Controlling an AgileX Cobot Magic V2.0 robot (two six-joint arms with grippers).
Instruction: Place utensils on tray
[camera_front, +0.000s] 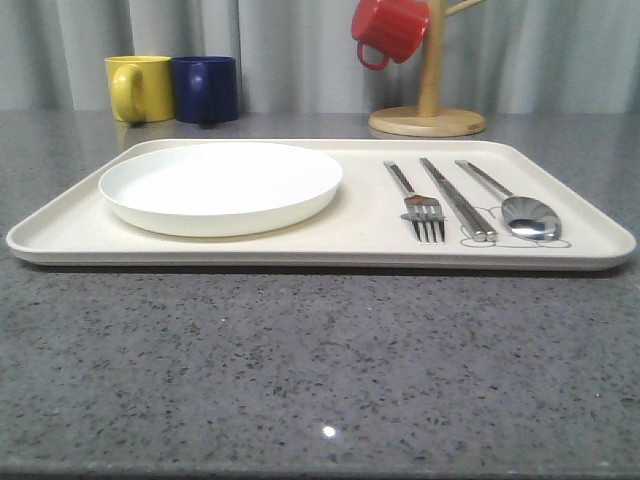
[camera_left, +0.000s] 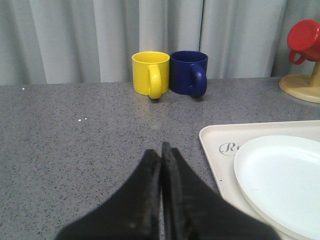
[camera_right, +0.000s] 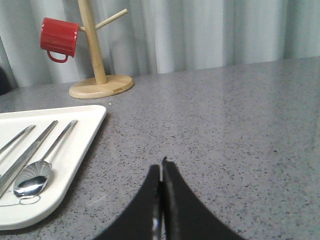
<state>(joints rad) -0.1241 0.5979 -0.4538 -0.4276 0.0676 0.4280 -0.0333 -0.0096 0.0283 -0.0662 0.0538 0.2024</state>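
The cream tray (camera_front: 330, 245) lies across the grey table. On its right part lie a fork (camera_front: 420, 205), a pair of chopsticks (camera_front: 458, 198) and a spoon (camera_front: 518, 208), side by side. The right wrist view shows the spoon (camera_right: 37, 172) and chopsticks (camera_right: 25, 150) on the tray (camera_right: 75, 145). My right gripper (camera_right: 161, 167) is shut and empty over bare table to the right of the tray. My left gripper (camera_left: 161, 150) is shut and empty over bare table beside the tray's left end (camera_left: 215, 150).
A round white plate (camera_front: 220, 186) sits on the tray's left half. Behind the tray stand a yellow mug (camera_front: 140, 88) and a blue mug (camera_front: 205, 88) at the back left. A wooden mug tree (camera_front: 428, 105) holding a red mug (camera_front: 388, 28) stands at the back right.
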